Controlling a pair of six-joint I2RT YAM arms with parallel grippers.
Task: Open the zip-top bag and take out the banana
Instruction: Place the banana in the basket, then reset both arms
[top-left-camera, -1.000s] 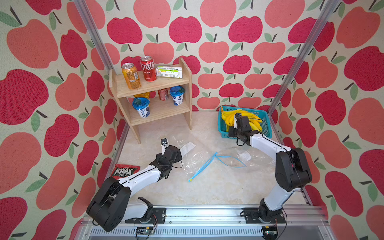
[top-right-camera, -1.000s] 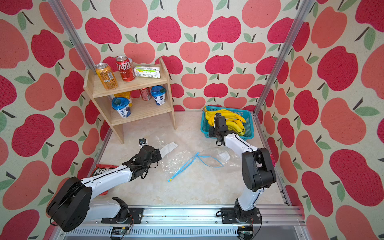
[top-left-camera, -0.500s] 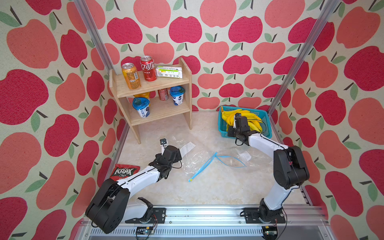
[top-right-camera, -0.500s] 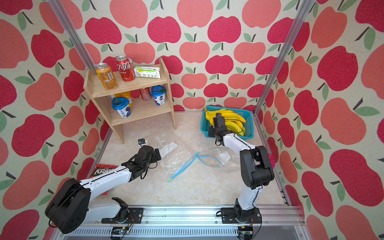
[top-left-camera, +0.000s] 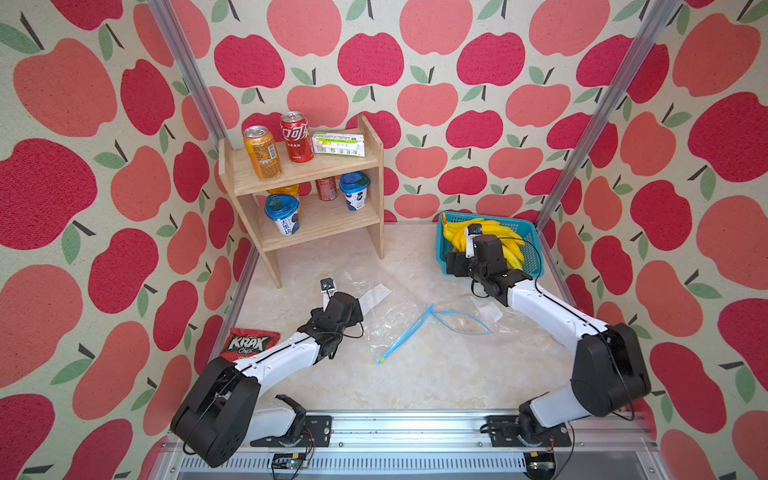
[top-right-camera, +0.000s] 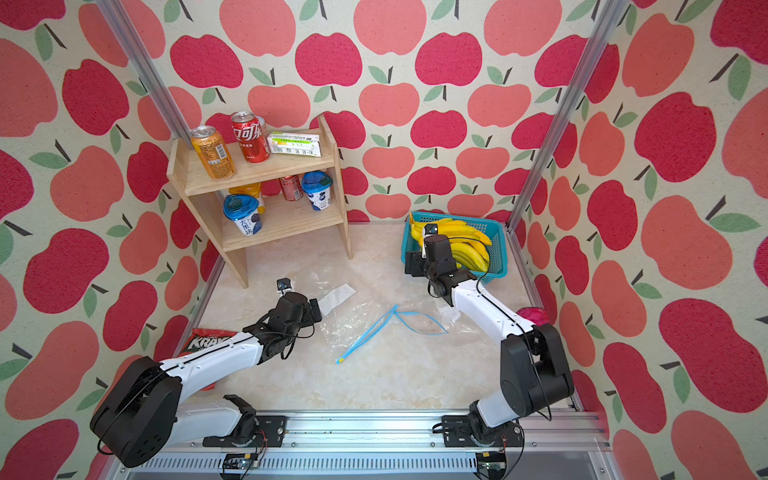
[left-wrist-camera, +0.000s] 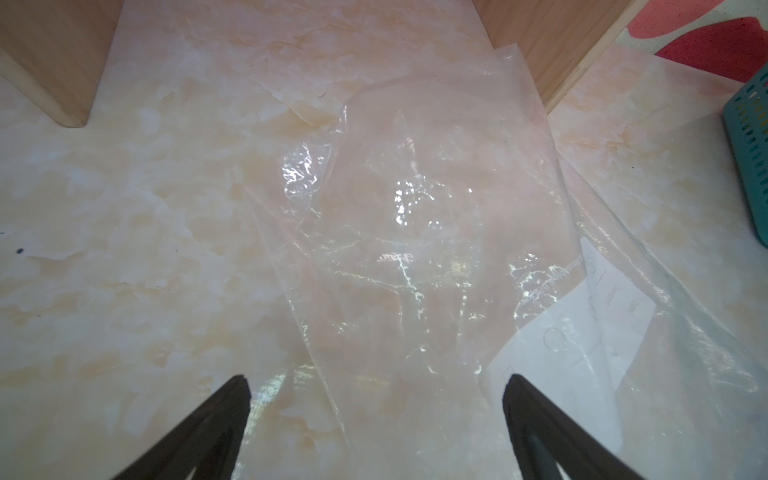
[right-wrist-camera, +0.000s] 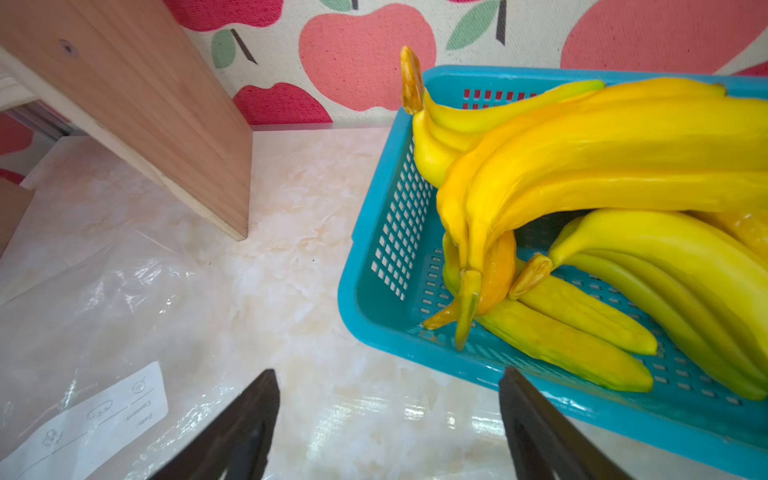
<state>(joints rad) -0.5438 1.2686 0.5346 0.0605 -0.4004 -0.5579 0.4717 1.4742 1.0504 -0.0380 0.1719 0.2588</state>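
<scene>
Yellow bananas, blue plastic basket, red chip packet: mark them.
Yellow bananas (right-wrist-camera: 623, 166), right wrist view, top bunch.
Blue plastic basket (right-wrist-camera: 392, 216), right wrist view, side wall.
Red chip packet (top-left-camera: 248, 344), in a top view, logo.

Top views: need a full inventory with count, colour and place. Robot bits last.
zip-top bag: clear, blue zip, flat at table centre; two white labels show, so possibly two bags
bananas: several bunches, yellow, in the basket
basket: 1, teal, back right corner
shelf: 1, wooden, back left
orange can: 1, top shelf
red can: 1, top shelf
carton: 1, white-green, top shelf
small red can: 1, lower shelf
cups: 2, blue-lidded, lower shelf
chips bag: 1, red-black, left table edge
left gripper: jaws open, over the bag
right gripper: jaws open, by the basket's near rim
</scene>
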